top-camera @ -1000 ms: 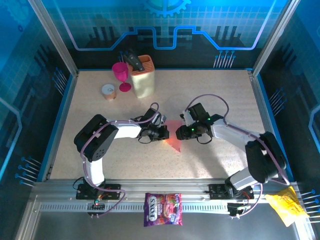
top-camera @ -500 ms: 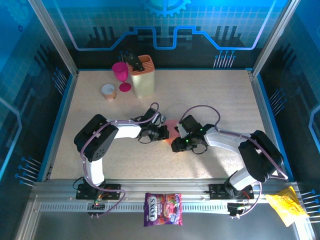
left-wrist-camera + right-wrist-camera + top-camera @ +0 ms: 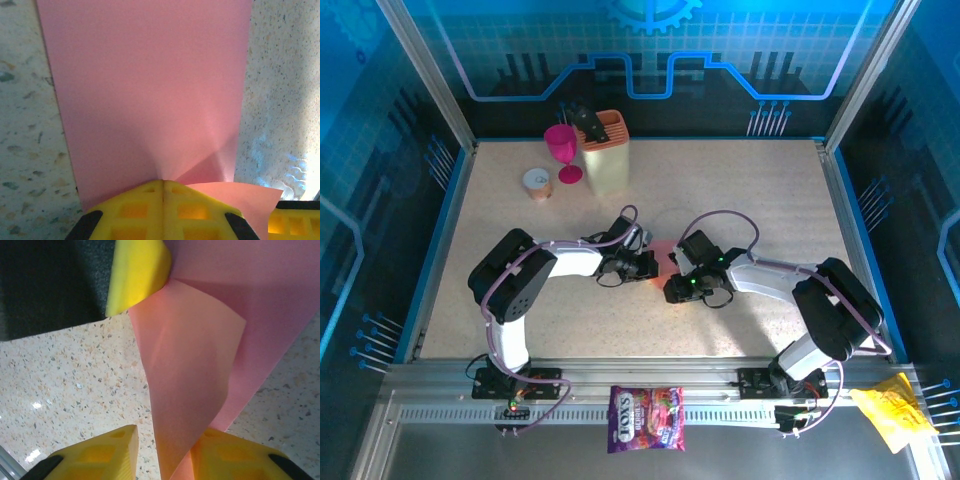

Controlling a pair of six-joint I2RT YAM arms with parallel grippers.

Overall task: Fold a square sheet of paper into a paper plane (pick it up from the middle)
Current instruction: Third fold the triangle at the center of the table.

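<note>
Left pincer clamped on the square sheet of paper, anchoring it at the middle of the worktop | right pincer spread around a raised flap, likely lining up the fold

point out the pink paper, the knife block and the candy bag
pink paper (image 3: 150,100) left wrist view, flat middle of the sheet
knife block (image 3: 607,165) top external view, beige side
candy bag (image 3: 646,418) top external view, centre of the bag
</note>
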